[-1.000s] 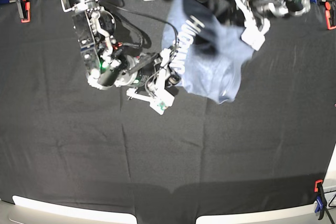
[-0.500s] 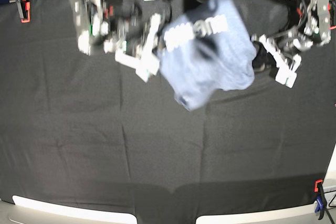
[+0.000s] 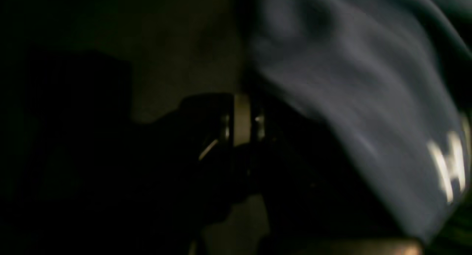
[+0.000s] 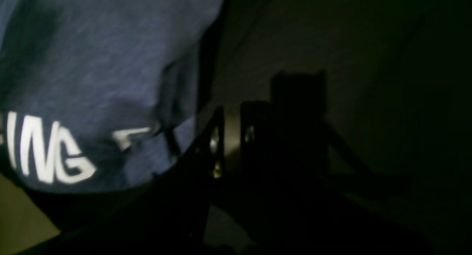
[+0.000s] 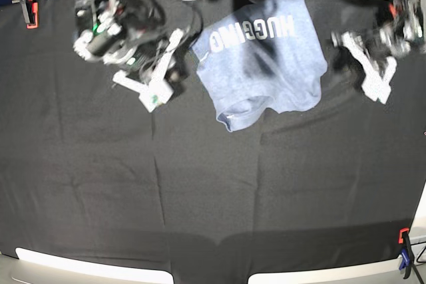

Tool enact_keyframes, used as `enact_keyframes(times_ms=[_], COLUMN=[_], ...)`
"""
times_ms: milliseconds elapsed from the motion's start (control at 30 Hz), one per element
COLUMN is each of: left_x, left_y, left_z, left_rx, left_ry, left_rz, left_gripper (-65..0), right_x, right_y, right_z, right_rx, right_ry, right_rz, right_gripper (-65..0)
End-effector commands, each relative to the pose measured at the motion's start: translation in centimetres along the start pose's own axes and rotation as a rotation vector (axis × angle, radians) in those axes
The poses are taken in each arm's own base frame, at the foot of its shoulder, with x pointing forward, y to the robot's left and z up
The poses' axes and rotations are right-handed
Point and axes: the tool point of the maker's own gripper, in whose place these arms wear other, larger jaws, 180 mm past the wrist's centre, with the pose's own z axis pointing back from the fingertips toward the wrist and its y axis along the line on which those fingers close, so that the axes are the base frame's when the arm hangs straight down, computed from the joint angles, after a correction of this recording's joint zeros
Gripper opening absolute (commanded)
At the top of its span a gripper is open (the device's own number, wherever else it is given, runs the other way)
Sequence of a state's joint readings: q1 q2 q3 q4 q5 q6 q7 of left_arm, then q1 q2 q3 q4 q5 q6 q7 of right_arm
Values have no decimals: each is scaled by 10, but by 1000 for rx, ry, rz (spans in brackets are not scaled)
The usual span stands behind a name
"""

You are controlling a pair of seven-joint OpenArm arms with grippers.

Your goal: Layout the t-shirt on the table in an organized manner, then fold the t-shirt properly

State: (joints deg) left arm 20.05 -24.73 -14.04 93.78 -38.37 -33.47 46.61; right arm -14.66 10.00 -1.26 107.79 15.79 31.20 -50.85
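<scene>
from my station, looking at the base view, the right gripper [image 5: 152,91] sits toward the table's [image 5: 213,191] far left corner, motion-blurred, its white fingers pressed together on nothing; it is just beside the shirt's left edge but apart from it. an orange-black clamp [image 5: 28,6] pins the black cloth at the far left corner.

the t-shirt [image 5: 263,61] lies at the middle of the table's far edge, print side up, the white block lettering [image 5: 251,33] running along its far part and reading upside down to me. it is not flat: the near hem is curled under in a thick roll and a dark shadow crosses the middle.

the left gripper [image 5: 375,74] is toward the far right corner, also blurred, fingers closed together and empty, near the shirt's right edge without touching it. another clamp [image 5: 405,252] holds the cloth at the near right corner.

in the right wrist view i see blue fabric [image 4: 92,63] with the letters "ing" filling the left side; the rest is too dark to read. the left wrist view shows blurred grey-blue cloth [image 3: 361,93] on its right, the jaws lost in shadow.
</scene>
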Motion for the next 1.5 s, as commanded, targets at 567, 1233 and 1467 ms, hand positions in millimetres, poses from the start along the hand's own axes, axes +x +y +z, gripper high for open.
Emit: enact_keyframes(times_ms=[567,1233,1467], left_x=[9,11,-2], left_y=[-76,-12,-12], left_z=[-18,12,66], left_rx=[-171,-54,49], left_ry=[-191,-175,-164], left_rz=[132,101,35], left_gripper=[-650,-650,-650], right_x=[-33,-38,-40], right_y=[59,91,47], right_z=[1,15,66], right_rx=[165,194,-10], right_ry=[76,55,14], right_rz=[-34,-69,-141], right_gripper=[-650,-650,-650])
